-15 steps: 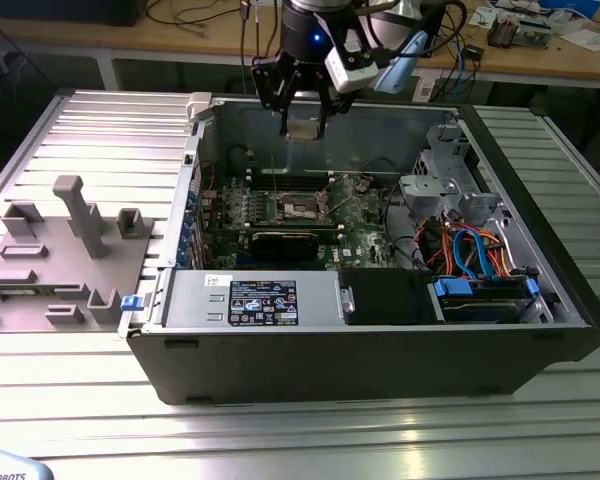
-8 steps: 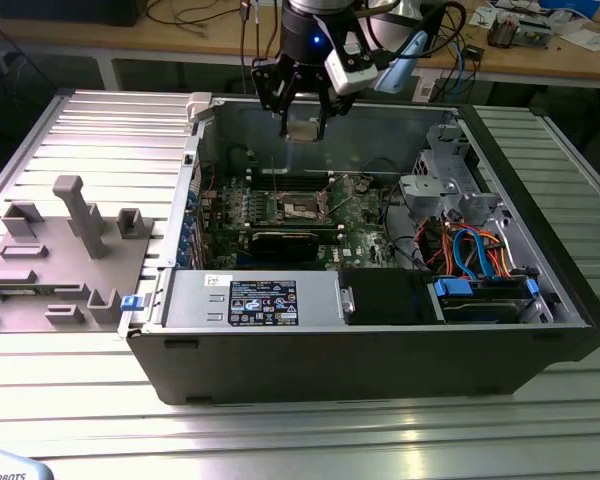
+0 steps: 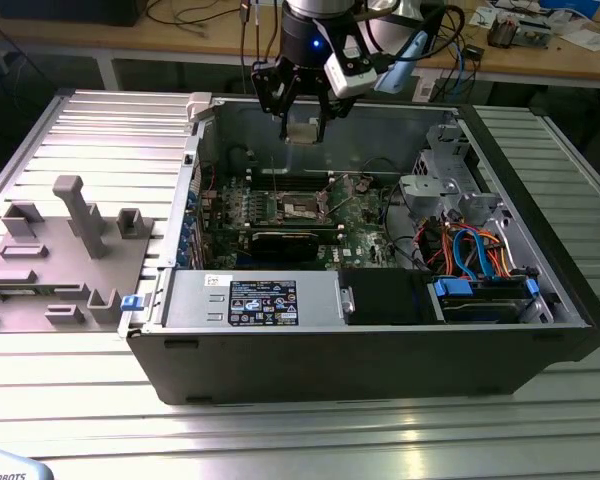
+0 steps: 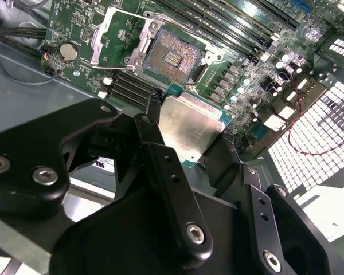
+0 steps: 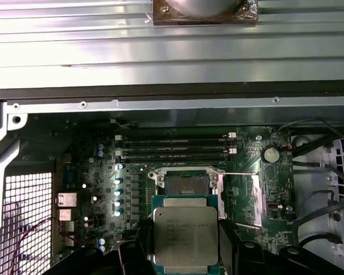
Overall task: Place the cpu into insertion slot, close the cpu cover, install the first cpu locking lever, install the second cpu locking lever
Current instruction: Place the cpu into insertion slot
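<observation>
Pinching the cpu (image 4: 192, 129) by 2 opposite edges, the gripper (image 3: 301, 128) hangs above the open case (image 3: 360, 362). In the exterior view the insertion slot (image 3: 302, 207) lies at 6 o'clock from the cpu, its cpu cover (image 4: 119, 34) standing open.

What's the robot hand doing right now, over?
Robot hand shut on cpu, above the case. The insertion slot bare, cpu cover open. Nothing in between.

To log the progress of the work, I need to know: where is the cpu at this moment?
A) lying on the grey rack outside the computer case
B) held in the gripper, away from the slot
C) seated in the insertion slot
B: the cpu is clamped between the fingers of the gripper, while the insertion slot shows its bare contact field.
</observation>
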Action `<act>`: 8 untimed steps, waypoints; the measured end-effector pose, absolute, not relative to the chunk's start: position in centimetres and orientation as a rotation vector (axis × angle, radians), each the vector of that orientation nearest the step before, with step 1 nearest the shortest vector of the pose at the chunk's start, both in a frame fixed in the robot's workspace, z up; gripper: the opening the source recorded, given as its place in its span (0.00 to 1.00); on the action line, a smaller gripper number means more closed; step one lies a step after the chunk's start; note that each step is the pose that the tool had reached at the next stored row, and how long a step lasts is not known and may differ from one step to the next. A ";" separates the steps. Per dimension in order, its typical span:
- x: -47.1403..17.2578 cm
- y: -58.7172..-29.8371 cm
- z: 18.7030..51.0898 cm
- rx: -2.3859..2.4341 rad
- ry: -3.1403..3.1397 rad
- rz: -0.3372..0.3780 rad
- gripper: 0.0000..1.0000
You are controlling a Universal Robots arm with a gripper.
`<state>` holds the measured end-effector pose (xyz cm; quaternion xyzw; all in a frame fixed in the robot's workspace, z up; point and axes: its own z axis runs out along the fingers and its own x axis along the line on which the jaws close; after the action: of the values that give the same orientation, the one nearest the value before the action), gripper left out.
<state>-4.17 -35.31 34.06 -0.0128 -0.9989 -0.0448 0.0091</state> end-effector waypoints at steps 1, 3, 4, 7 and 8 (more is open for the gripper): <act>-4.2 -35.3 34.0 -0.040 -3.120 -0.140 0.55; -4.2 -35.3 33.9 -0.040 -3.120 -0.140 0.55; -4.2 -35.3 33.9 -0.040 -3.120 -0.140 0.55; -4.2 -35.3 33.8 -0.040 -3.120 -0.140 0.55; -4.2 -35.3 33.8 -0.040 -3.120 -0.140 0.55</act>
<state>-4.17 -35.31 33.81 -0.0128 -0.9989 -0.0448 0.0091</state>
